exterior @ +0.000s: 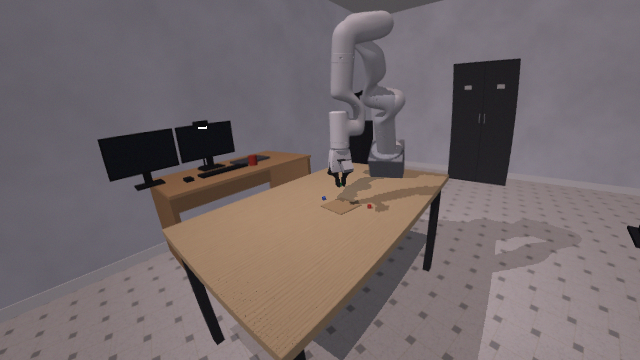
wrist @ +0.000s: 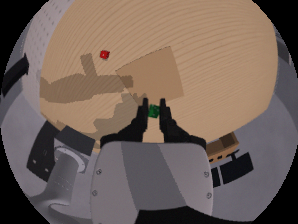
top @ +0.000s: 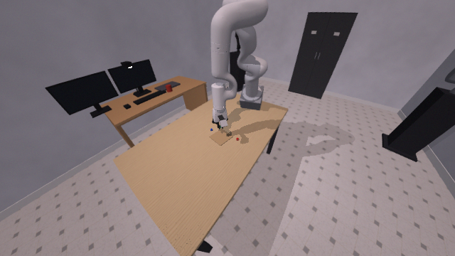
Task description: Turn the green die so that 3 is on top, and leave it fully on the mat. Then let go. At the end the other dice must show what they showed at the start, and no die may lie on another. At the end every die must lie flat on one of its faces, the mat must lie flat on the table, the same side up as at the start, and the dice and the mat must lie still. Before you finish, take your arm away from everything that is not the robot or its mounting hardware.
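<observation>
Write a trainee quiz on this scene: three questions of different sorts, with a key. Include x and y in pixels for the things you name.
1. True or false: the red die [top: 237,139] [exterior: 369,206] [wrist: 104,54] lies on the mat [top: 220,138] [exterior: 341,206] [wrist: 160,75].

2. Multiple choice: what is between the fingers of the gripper [top: 220,127] [exterior: 340,185] [wrist: 154,110]?
a) the blue die
b) the green die
c) the red mug

3. Fill in: the two monitors [top: 82,92] [top: 132,76] [exterior: 139,155] [exterior: 205,142] stand on a ____.

Key: 1. false; 2. b; 3. desk
</observation>
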### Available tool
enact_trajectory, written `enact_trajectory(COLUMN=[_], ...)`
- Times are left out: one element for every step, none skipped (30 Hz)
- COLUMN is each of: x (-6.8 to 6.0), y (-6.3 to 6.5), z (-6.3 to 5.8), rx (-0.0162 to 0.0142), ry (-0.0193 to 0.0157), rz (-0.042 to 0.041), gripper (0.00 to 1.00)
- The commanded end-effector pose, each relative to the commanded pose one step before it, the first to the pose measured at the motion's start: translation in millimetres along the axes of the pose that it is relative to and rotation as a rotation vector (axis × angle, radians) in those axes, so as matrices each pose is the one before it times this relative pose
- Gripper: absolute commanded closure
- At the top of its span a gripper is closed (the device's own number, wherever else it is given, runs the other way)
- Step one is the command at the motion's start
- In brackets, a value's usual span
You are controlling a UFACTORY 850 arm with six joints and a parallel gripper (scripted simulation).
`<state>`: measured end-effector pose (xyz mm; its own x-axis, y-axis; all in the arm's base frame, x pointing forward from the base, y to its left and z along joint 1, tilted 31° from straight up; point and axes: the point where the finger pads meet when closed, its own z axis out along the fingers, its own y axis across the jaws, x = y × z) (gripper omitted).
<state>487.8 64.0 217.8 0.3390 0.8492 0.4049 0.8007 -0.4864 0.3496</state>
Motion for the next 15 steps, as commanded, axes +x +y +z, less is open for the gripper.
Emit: enact_trajectory(x=[1.94, 0.37, 0.38, 0.00, 0.00, 0.08, 0.76, 0.65, 0.32, 0.20, 0.36, 0.21, 0.09, 0.01, -0.01], y=[2.40, 0.31, 0.30, 0.00, 0.00, 0.06, 0.55, 0.41, 0.18, 0.10, 0.18, 0.10, 0.04, 0.01, -0.01], z=[1.45, 0.35, 0.35, 0.00, 0.00, 0.07, 0.68, 0.56, 0.27, 0.16, 0.30, 0.17, 0.07, 0.01, 0.00], rx=[0.02296, -0.00003, -0.00003, 0.00000, 0.00000, -0.00001, -0.00006, -0.00004, -0.00002, -0.00001, -0.00002, -0.00001, -0.00001, 0.00000, 0.00007], ry=[-0.00600, 0.00001, 0.00001, 0.00000, 0.00000, 0.00000, 0.00002, 0.00002, 0.00001, 0.00001, 0.00001, 0.00001, 0.00000, 0.00000, 0.00014], rz=[0.16867, 0.03244, 0.03242, 0.00000, 0.00000, 0.00673, 0.06273, 0.05183, 0.02480, 0.01488, 0.02724, 0.01571, 0.00644, 0.00101, 0.00000], gripper=[0.89, 0.89, 0.89, 0.89, 0.89, 0.89, 0.89, 0.89, 0.89, 0.89, 0.89, 0.89, 0.89, 0.89, 0.89])
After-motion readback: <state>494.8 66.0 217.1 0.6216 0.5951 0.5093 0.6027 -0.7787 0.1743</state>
